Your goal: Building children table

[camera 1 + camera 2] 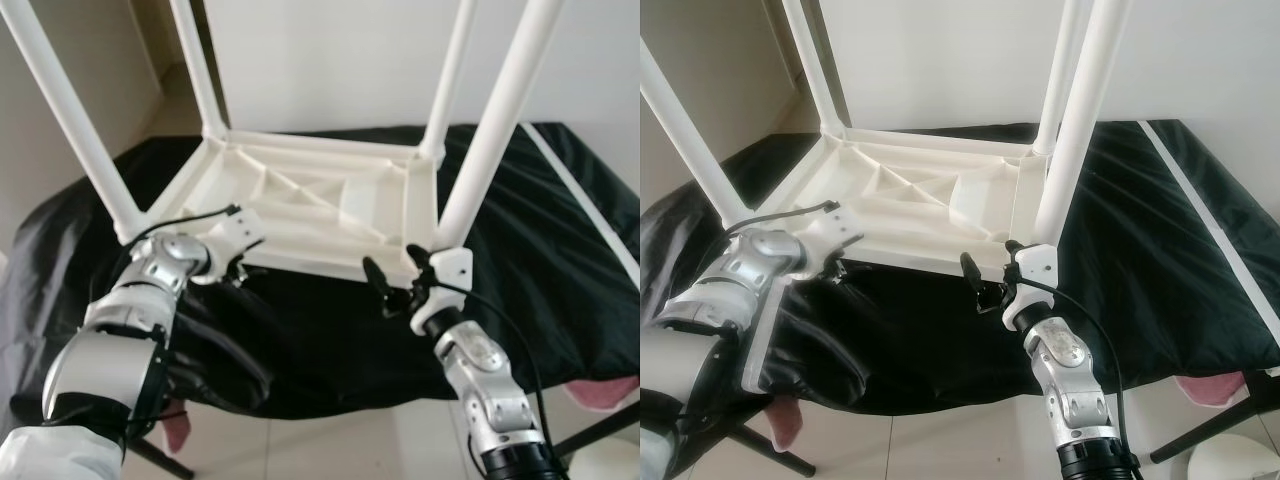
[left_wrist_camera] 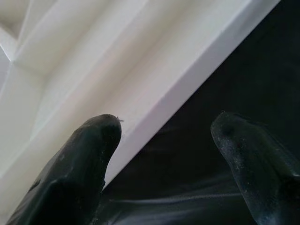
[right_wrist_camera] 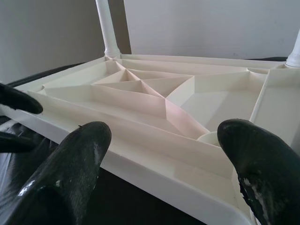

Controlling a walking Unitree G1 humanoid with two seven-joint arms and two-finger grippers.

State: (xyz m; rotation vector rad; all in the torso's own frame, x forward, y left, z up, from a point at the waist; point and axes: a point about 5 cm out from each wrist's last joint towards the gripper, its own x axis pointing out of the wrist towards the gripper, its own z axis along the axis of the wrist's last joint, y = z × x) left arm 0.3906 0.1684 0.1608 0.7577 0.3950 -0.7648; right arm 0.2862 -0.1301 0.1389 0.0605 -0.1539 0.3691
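**A:** ok so where's everything sitting right now?

**B:** The white plastic children's table is flipped upside down on the black-cloth-covered counter, ribbed underside up, four white round legs sticking up at its corners. Its long near rim lies well back from the counter's near edge, and both arms are right at that rim.

**A:** which arm's closer?

**B:** Pretty even, I'd say. The left tool is at the near-left part of the rim, fingers spread apart, one black finger up against the white edge and the other over the cloth. Nothing held. The right tool is at the near-right corner, just below the nearest leg, also spread wide and holding nothing. From its wrist cam the rim runs across in front of the fingers.

**A:** arm pose?

**B:** Both silver forearms reach forward from the counter's near edge, wrists roughly level with the rim. Looks to me like a two-handed grab of that near rim is what's coming.
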